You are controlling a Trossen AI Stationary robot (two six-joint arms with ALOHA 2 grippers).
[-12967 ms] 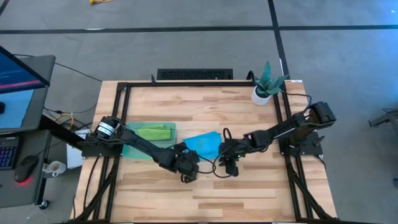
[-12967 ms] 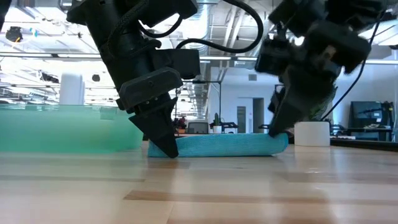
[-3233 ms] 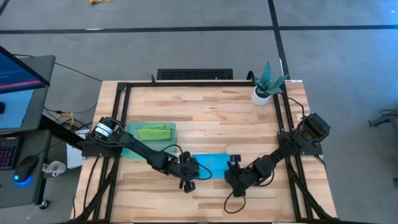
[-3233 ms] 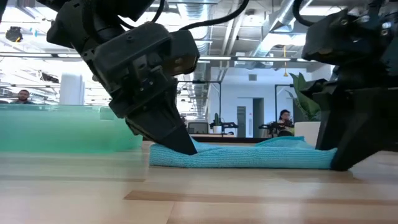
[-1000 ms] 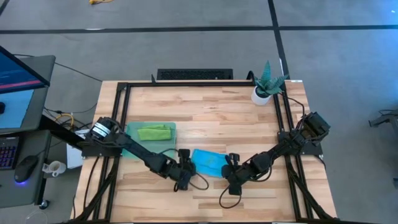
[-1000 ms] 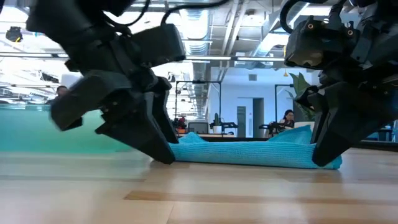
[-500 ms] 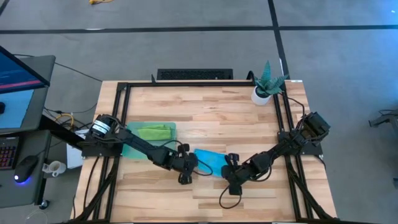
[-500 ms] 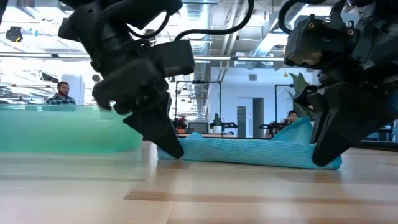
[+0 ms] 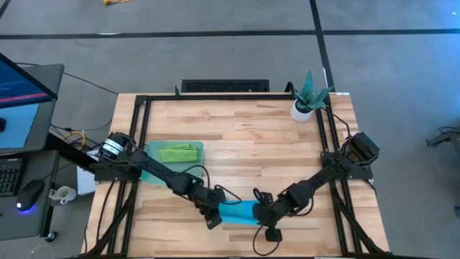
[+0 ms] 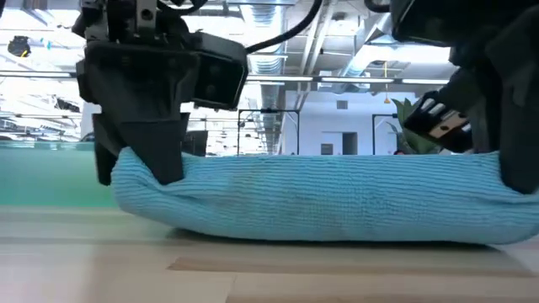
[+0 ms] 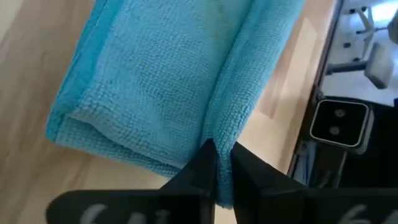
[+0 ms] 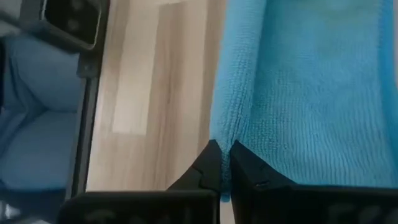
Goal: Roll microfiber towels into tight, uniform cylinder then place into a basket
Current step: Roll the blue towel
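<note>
Blue towel (image 9: 238,212) folded near table front, green towel (image 9: 177,152) in basket (image 9: 149,174)

Since the earlier frames, the blue towel (image 9: 238,212) was drawn from the table's middle toward its near edge and folded into a narrower, thicker bundle, while the left gripper (image 9: 213,215), spread wide a second ago, pinched its end and the right gripper (image 9: 263,216) moved along.
</note>
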